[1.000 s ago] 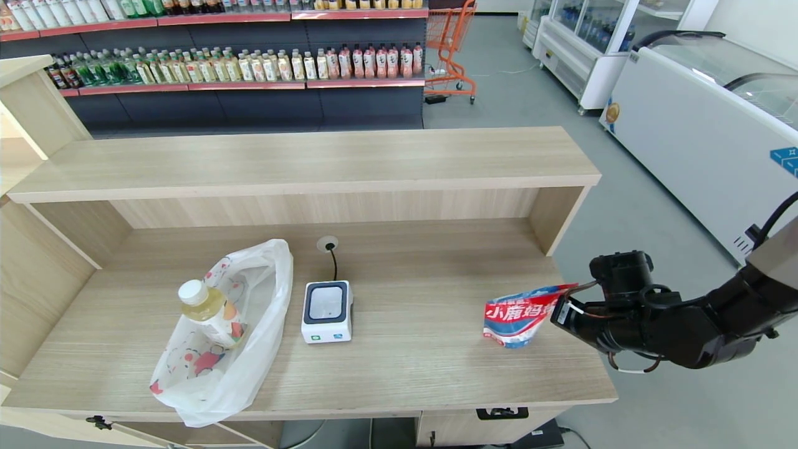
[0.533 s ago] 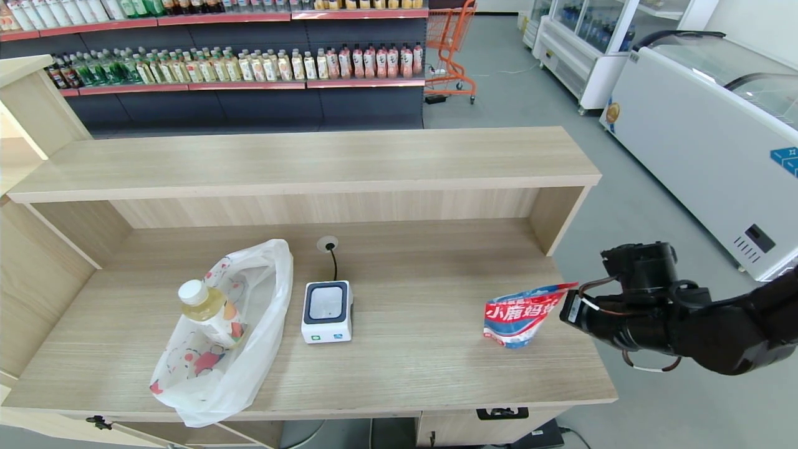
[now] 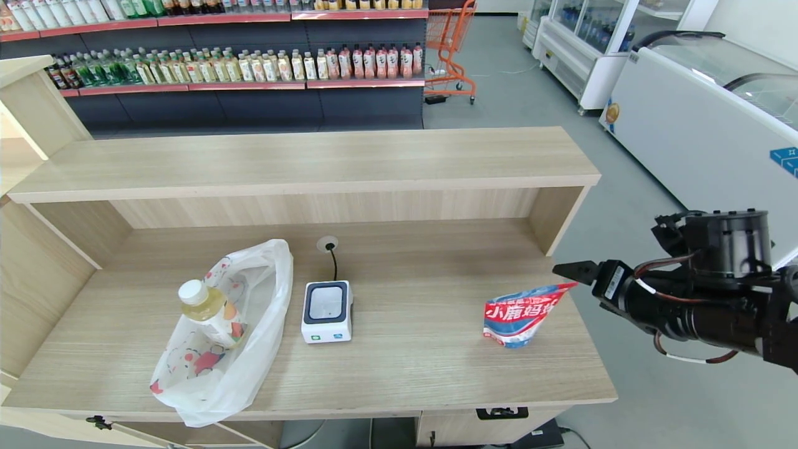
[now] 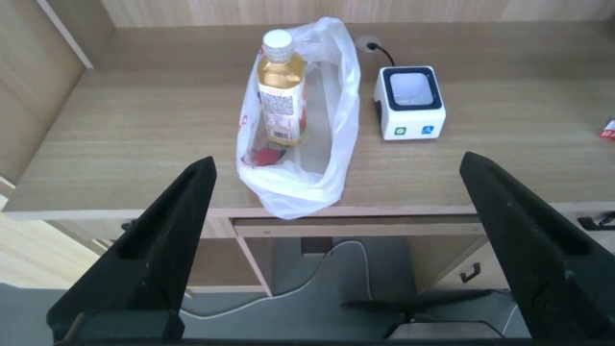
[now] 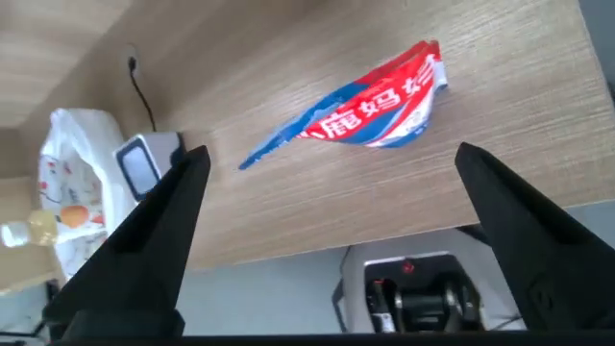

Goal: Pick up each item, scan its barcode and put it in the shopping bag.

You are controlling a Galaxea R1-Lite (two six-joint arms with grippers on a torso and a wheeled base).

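A red, blue and white snack pouch point(image 3: 520, 315) stands on the right part of the wooden counter point(image 3: 411, 368); it also shows in the right wrist view point(image 5: 375, 101). My right gripper point(image 3: 576, 274) hangs open just off the counter's right edge, its tip slightly above and left of the pouch's top corner, not touching it. In its own view the right gripper point(image 5: 334, 154) has nothing between its fingers. A white shopping bag point(image 3: 230, 337) lies at the left with a yellow drink bottle point(image 3: 209, 312) inside. The white scanner point(image 3: 326, 310) sits mid-counter. My left gripper point(image 4: 336, 168) is open, held in front of the counter.
A raised shelf point(image 3: 312, 162) spans the counter's back, with a side wall point(image 3: 558, 218) at the right. The scanner's cable point(image 3: 333, 262) runs to a hole behind it. White freezers point(image 3: 704, 125) stand to the right, and drink shelves point(image 3: 237, 65) and an orange cart point(image 3: 452, 43) behind.
My right arm has risen, so its gripper has moved away from the pouch's top right corner. Pouch, bag and scanner have stayed put.
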